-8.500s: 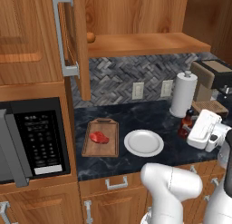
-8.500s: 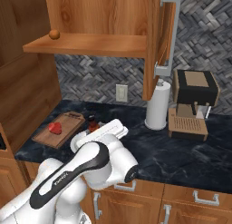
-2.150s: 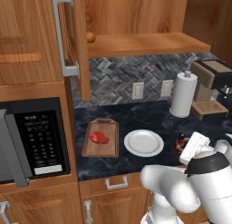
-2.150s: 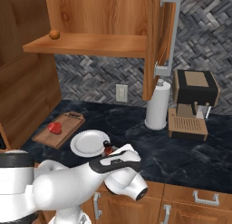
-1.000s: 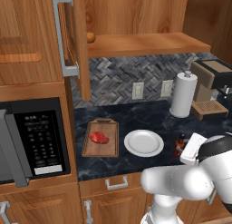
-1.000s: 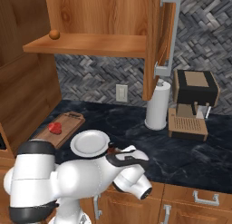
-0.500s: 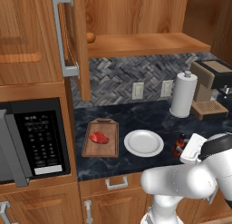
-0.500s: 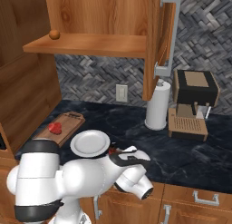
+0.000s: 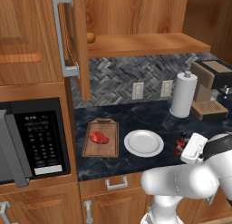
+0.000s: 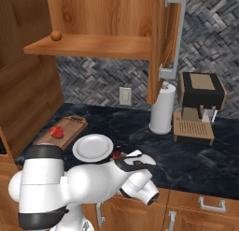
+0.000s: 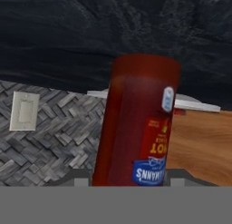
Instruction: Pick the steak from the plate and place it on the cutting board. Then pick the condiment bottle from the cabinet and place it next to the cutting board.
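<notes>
The steak (image 9: 99, 138) (image 10: 56, 131) lies on the wooden cutting board (image 9: 100, 149) (image 10: 71, 126). Just right of the board sits the white plate (image 9: 144, 143) (image 10: 92, 147), with nothing on it. The condiment bottle (image 9: 180, 142) (image 10: 116, 155) (image 11: 136, 123) stands upright on the dark counter just right of the plate. My gripper (image 9: 183, 149) (image 10: 119, 156) is shut on it from the right; its fingertips are hidden. Above, the cabinet (image 9: 140, 41) (image 10: 88, 45) stands with its door open.
A paper-towel roll (image 9: 183, 94) (image 10: 163, 108) and a coffee machine (image 9: 213, 89) (image 10: 198, 106) stand at the back right. The black microwave (image 9: 27, 139) is left of the board. A small brown ball (image 9: 90, 37) (image 10: 56, 35) rests on the cabinet shelf.
The arm has carried the bottle from in front of the paper-towel roll to beside the plate. Over the last second it has barely moved.
</notes>
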